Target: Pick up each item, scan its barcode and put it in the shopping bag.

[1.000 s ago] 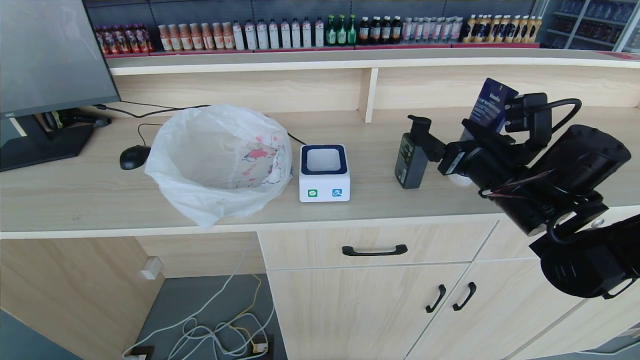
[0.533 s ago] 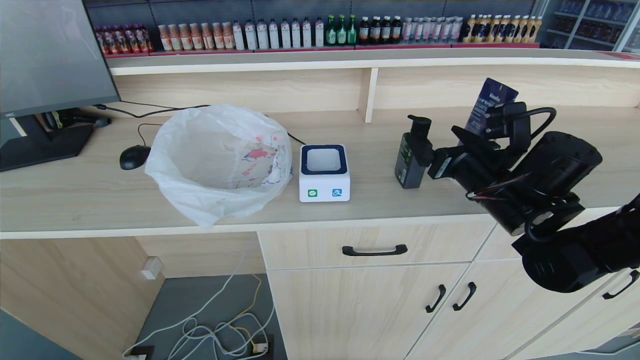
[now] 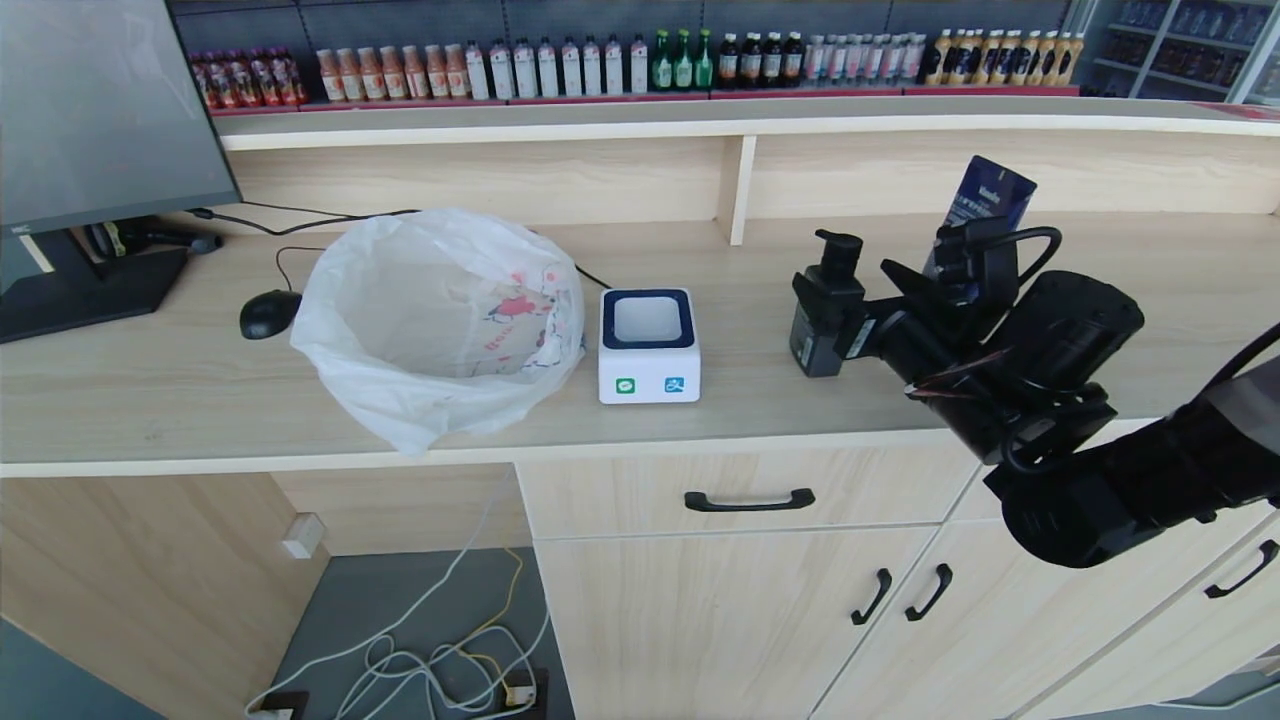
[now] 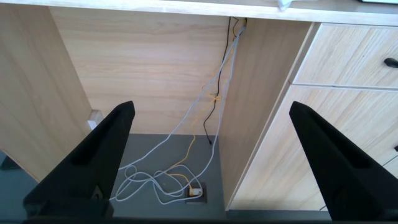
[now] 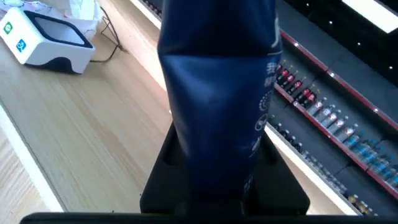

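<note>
1. On the right part of the wooden counter [image 3: 150, 390], a dark blue tube [image 3: 988, 195] rises behind the right arm. Its lower end is hidden.
2. The right gripper [image 3: 868, 300] is level with the tube's lower half. The right wrist view shows the tube close up, flanked by the gripper's black body. I cannot tell whether the gripper is clenched on the tube or released.
3. A dark pump bottle [image 3: 812, 350] stands just left of the tube. The gripper's front overlaps its body in the head view, and contact cannot be judged.
4. The white scanner [image 3: 648, 345] sits near the counter's middle with its window facing up, between the pump bottle and the bag.
5. The white plastic shopping bag [image 3: 400, 400] stands just beside the scanner on its left, mouth open upward.
6. The left gripper [image 4: 208, 162] is released, its fingers [image 4: 81, 162] spread wide. It faces the open bay under the counter, where cables [image 4: 168, 180] lie on the floor.
7. A black mouse [image 3: 268, 313] lies left of the bag, a monitor [image 3: 100, 110] stands at the far left, and rows of bottles [image 3: 600, 65] line the shelf behind.
</note>
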### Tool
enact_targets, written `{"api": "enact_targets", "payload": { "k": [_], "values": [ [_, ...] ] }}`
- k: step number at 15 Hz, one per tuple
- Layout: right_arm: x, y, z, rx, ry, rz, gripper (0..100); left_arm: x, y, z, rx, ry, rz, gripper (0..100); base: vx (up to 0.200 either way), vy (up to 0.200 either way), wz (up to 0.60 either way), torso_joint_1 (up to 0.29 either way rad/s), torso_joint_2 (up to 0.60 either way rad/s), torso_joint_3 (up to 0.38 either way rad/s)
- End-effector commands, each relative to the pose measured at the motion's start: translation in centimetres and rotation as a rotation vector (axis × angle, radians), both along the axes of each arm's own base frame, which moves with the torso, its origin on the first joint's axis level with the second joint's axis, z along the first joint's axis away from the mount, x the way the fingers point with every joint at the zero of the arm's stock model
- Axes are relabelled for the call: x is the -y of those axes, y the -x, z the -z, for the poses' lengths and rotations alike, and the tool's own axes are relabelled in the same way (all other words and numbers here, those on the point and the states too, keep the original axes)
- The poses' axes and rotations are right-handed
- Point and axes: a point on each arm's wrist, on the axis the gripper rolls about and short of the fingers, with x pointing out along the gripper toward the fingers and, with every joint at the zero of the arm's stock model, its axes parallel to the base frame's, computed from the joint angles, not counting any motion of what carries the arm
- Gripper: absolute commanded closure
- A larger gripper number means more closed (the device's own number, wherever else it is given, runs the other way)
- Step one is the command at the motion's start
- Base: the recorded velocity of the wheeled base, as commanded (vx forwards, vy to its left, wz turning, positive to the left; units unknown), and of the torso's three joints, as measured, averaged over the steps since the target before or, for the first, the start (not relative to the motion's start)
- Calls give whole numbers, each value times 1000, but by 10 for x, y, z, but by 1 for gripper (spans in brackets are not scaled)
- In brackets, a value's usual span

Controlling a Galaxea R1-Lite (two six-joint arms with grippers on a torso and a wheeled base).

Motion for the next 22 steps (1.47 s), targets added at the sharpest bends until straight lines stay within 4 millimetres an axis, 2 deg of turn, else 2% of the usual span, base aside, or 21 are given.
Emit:
{"api": "enact_targets", "payload": {
  "k": [1, 11, 22],
  "values": [
    [-3, -7, 8, -13, 6, 0, 0, 0, 0, 0, 1, -1, 0, 0, 0, 0, 0, 0, 0, 0],
    [-8, -23, 25, -40, 14, 1, 0, 0, 0, 0, 1, 1, 0, 0, 0, 0, 0, 0, 0, 0],
    [-9, -24, 25, -37, 14, 3, 0, 0, 0, 0, 1, 1, 0, 0, 0, 0, 0, 0, 0, 0]
  ]
}}
